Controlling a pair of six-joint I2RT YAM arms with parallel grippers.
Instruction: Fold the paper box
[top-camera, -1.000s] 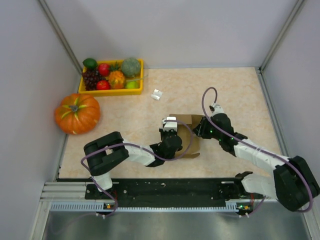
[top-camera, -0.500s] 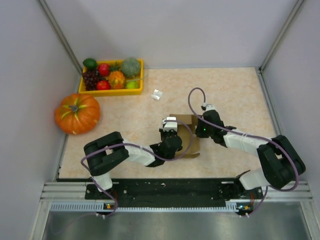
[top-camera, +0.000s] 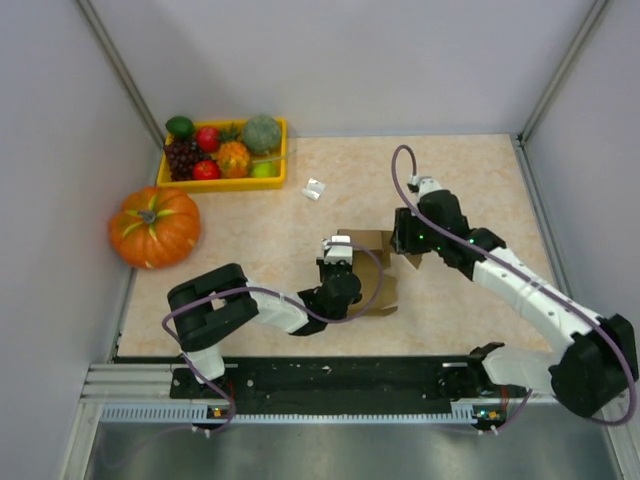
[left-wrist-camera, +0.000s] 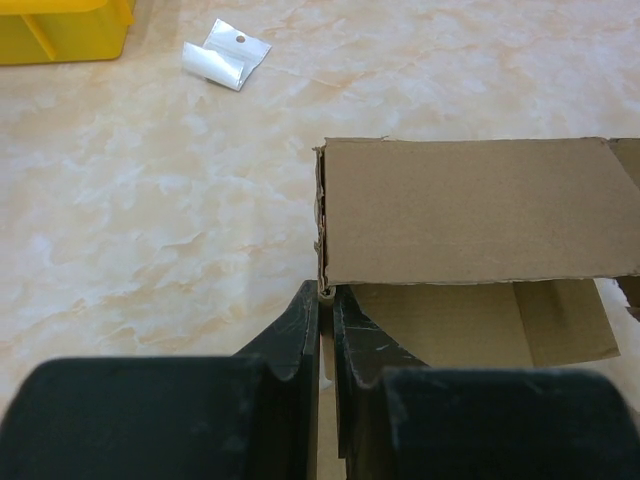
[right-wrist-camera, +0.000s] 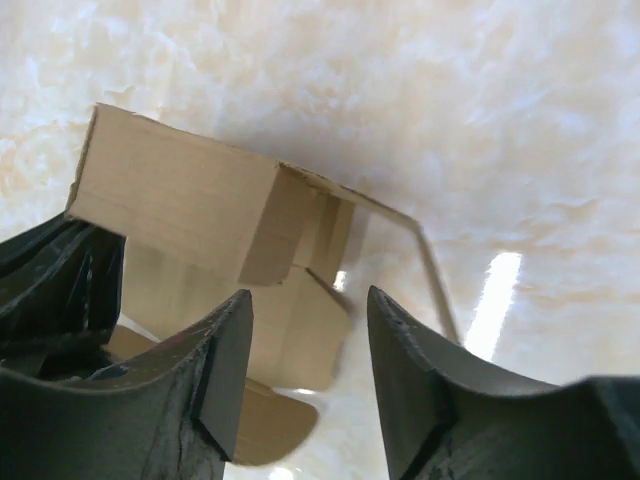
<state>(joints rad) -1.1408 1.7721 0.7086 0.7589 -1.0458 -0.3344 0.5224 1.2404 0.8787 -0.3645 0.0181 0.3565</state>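
Beige table (top-camera: 470, 180): paper box (top-camera: 372, 243) centre, packet (top-camera: 314, 189) just beyond; fruit tray (top-camera: 222, 183), pumpkin (top-camera: 154, 226) far-left.

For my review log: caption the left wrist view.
Left claw pinching a corner edge of the paper box; small white packet lies beyond.

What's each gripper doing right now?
Left gripper: closed, pinching the paper box by a wall edge.
Right gripper: open, holding nothing.

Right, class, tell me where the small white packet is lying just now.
In the top view the white packet lies just right of the yellow tray, apart from it, and beyond the paper box, slightly to its left.
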